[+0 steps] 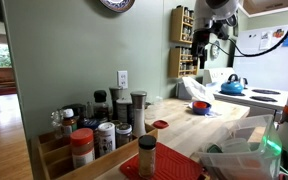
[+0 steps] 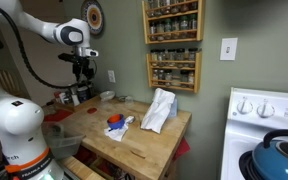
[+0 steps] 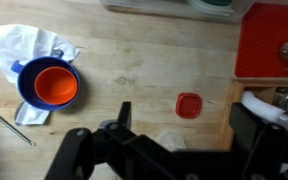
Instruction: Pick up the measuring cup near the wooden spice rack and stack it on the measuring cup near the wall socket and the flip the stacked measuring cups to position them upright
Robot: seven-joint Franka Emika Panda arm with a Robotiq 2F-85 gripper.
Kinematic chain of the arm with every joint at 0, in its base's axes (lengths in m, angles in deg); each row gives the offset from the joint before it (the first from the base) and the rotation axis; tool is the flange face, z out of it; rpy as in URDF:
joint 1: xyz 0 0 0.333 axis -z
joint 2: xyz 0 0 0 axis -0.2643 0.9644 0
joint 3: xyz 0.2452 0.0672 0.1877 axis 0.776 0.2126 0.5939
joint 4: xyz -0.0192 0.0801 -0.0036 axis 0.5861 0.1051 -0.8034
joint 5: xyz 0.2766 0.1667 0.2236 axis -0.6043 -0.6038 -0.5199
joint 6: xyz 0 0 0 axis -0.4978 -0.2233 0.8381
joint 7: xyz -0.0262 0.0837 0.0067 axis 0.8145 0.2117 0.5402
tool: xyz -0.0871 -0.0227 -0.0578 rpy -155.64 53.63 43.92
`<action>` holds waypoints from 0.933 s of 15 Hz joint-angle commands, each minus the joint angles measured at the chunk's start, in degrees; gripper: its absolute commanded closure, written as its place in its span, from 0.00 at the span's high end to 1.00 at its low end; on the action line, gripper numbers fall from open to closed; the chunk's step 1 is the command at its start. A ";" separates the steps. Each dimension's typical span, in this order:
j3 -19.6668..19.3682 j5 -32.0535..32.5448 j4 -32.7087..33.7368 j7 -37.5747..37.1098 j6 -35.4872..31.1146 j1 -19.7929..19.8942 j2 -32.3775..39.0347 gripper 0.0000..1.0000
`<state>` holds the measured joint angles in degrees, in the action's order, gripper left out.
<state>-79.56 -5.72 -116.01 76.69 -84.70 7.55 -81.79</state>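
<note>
Fingers (image 2: 81,76): you are holding them spread wide above the desk (image 3: 134,40), gripping nothing.
Red lid (image 3: 188,104): lying alone on the desk, below the fingers.
Orange measuring cup (image 3: 50,86): sitting inside the blue cup (image 3: 24,75) on the white cloth (image 3: 14,45), well apart from the red lid.

Bare countertop (image 3: 134,50) is seen between nested blue and orange cups (image 3: 49,83) and small red lid (image 3: 188,104). One side is taken by white cloth (image 3: 24,45), opposite edge by red mat (image 3: 269,40). Bottles (image 1: 104,125) are crowded near the wall.
</note>
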 commanded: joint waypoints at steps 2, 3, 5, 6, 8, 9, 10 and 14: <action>7.76 3.16 10.52 -13.96 -5.06 -0.85 17.81 1.00; 8.70 3.96 12.58 -17.16 -5.49 -0.96 20.90 1.00; 9.90 7.29 16.69 -23.37 -6.08 -1.37 26.84 1.00; 8.12 4.42 11.53 -18.04 -6.19 -2.03 20.15 1.00; 8.46 6.07 14.90 -21.23 -6.34 -2.50 25.07 1.00; 8.38 6.34 15.83 -21.72 -6.33 -2.58 26.38 1.00; 8.33 6.47 16.38 -21.85 -6.33 -2.61 27.01 1.00; 8.33 6.52 16.72 -21.96 -6.32 -2.61 27.05 1.00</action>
<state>-69.76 0.76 -99.37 54.76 -91.13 6.41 -54.76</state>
